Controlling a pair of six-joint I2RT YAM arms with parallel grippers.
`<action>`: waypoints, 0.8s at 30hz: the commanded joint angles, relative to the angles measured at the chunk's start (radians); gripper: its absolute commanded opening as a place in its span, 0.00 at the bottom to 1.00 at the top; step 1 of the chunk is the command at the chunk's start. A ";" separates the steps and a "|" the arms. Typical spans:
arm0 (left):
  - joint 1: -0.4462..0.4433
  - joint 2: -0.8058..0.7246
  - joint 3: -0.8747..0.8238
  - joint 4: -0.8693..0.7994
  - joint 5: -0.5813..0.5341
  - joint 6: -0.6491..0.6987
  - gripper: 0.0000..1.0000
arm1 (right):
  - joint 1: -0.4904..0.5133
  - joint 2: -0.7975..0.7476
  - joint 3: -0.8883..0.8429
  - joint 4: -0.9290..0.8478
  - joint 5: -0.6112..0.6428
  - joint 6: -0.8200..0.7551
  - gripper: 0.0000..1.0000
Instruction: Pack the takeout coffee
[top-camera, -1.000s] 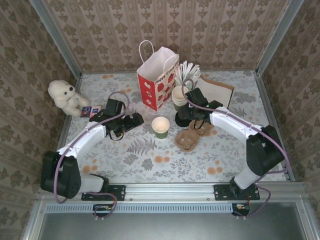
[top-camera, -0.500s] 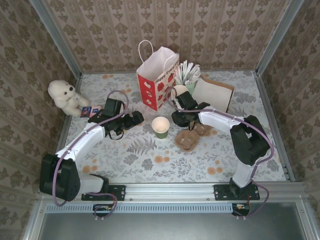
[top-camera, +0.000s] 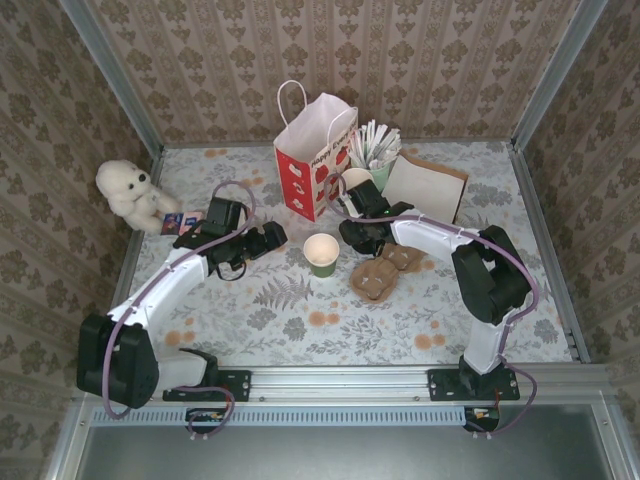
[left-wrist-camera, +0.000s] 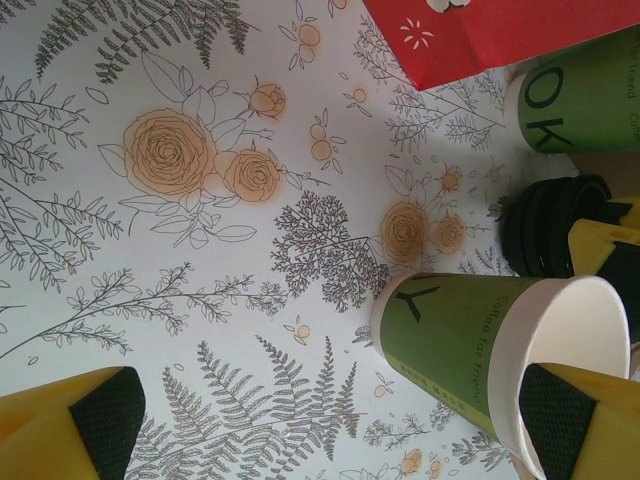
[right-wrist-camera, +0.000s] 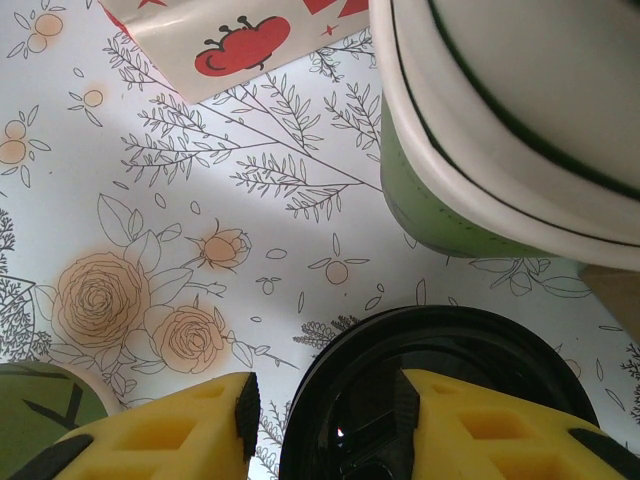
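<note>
The takeout coffee cup (top-camera: 322, 254) stands upright mid-table, dark green with a cream inside and no lid on it; it also shows in the left wrist view (left-wrist-camera: 470, 340). A stack of black lids stands on the table to the cup's right (left-wrist-camera: 545, 225). My right gripper (top-camera: 350, 232) hangs over the stack, jaws half closed astride its rim (right-wrist-camera: 320, 420): one finger (right-wrist-camera: 170, 430) is outside with a small gap to the rim, the other is inside the top lid. My left gripper (top-camera: 272, 238) is wide open left of the cup (left-wrist-camera: 330, 415), not touching it.
The red-and-white paper bag (top-camera: 315, 150) stands open behind the cup. A pale green cup of sticks (top-camera: 375, 150) stands close behind the lids (right-wrist-camera: 440, 200). A cardboard carrier (top-camera: 385, 270), a brown flat bag (top-camera: 428, 185) and a white teddy (top-camera: 130, 192) lie around.
My right gripper has shifted left toward the paper bag and its jaws have narrowed over the lids. The left arm has barely moved and stays open.
</note>
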 joint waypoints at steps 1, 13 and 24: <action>-0.008 -0.020 -0.004 -0.001 -0.013 0.012 1.00 | 0.006 -0.026 0.021 -0.033 0.007 -0.018 0.44; -0.008 -0.035 -0.009 -0.001 -0.015 0.014 1.00 | 0.005 -0.176 -0.017 -0.016 -0.012 0.089 0.50; -0.008 -0.031 -0.012 0.000 -0.025 0.020 1.00 | -0.066 -0.316 -0.191 -0.004 0.143 0.545 0.52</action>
